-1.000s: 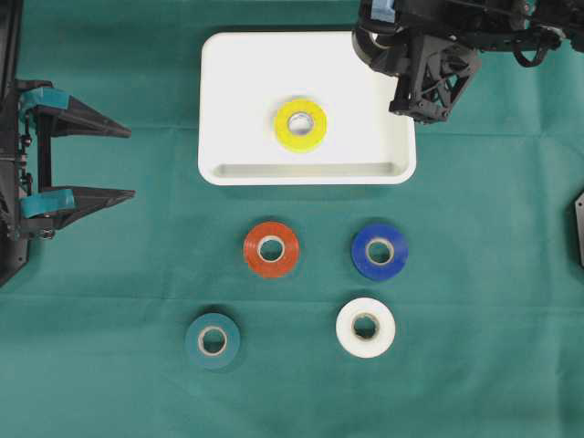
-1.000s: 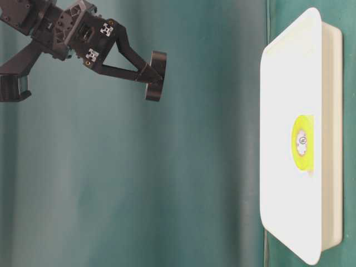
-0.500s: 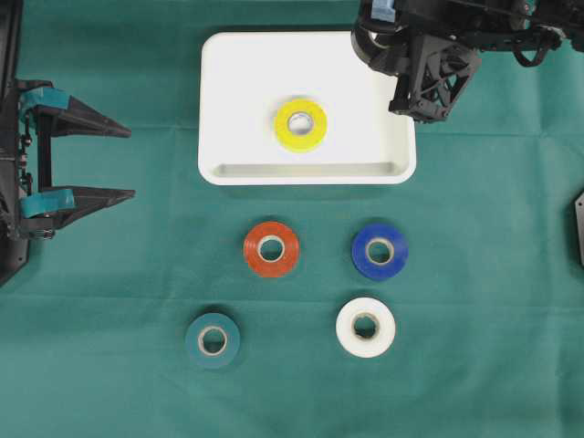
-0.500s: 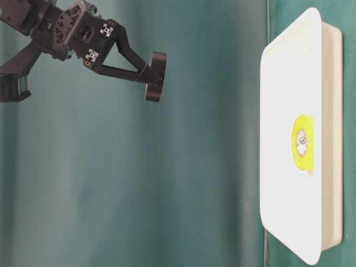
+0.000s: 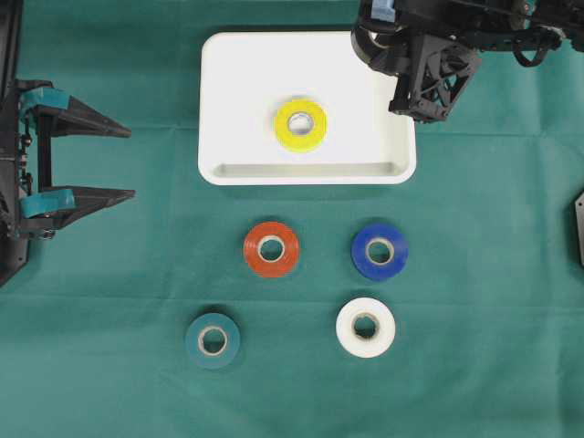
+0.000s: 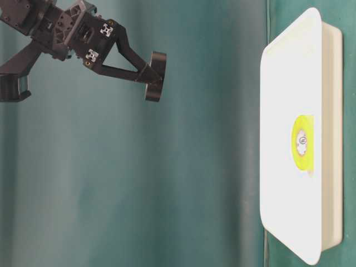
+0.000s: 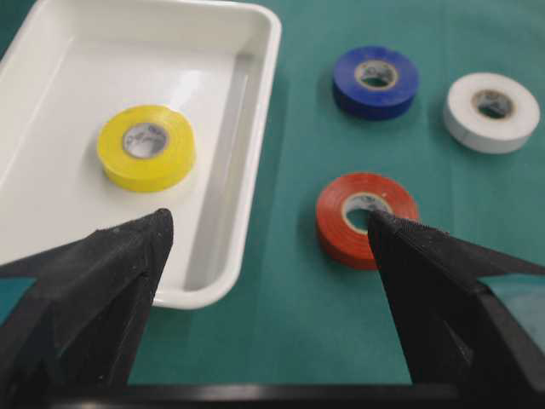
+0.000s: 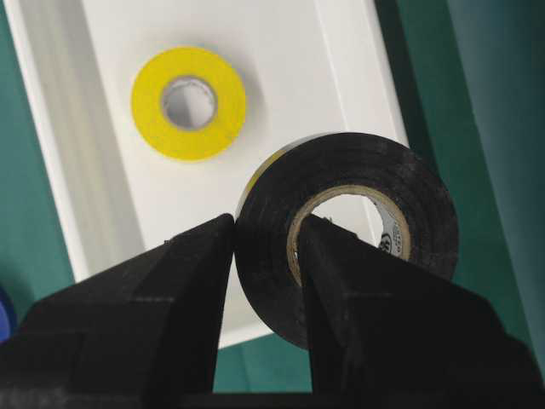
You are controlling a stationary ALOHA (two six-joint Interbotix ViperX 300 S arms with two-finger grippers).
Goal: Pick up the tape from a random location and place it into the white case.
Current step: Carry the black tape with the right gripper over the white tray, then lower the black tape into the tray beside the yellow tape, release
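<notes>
The right gripper [image 8: 266, 247] has its jaws clamped on a black tape roll [image 8: 349, 239]: one finger presses the roll's outer face, the other passes through its cardboard core, so the wall of the roll is pinched between them. From table level the same roll [image 6: 155, 76] hangs at the jaw tips, raised well clear of the green counter [image 5: 484, 301]. Beyond those jaws, in the wrist view, lies the white case [image 8: 102, 170], with a yellow tape roll [image 8: 188, 103] flat on its floor, off to the upper left of the jaw tips and well apart from them. From overhead the right gripper [image 5: 422, 108] sits over the case's right rim [image 5: 406, 109]. The left gripper [image 5: 123, 162] waits at the counter's edge with its jaws spread wide and nothing between them. Ahead of those open jaws, an orange-red roll [image 7: 366, 217] lies just beyond the right finger, a blue roll [image 7: 375, 81] and a white roll [image 7: 491, 111] farther out, and the yellow roll beyond the left finger inside the case. A teal roll [image 5: 213, 340] lies on the counter, near the blue and white ones.
</notes>
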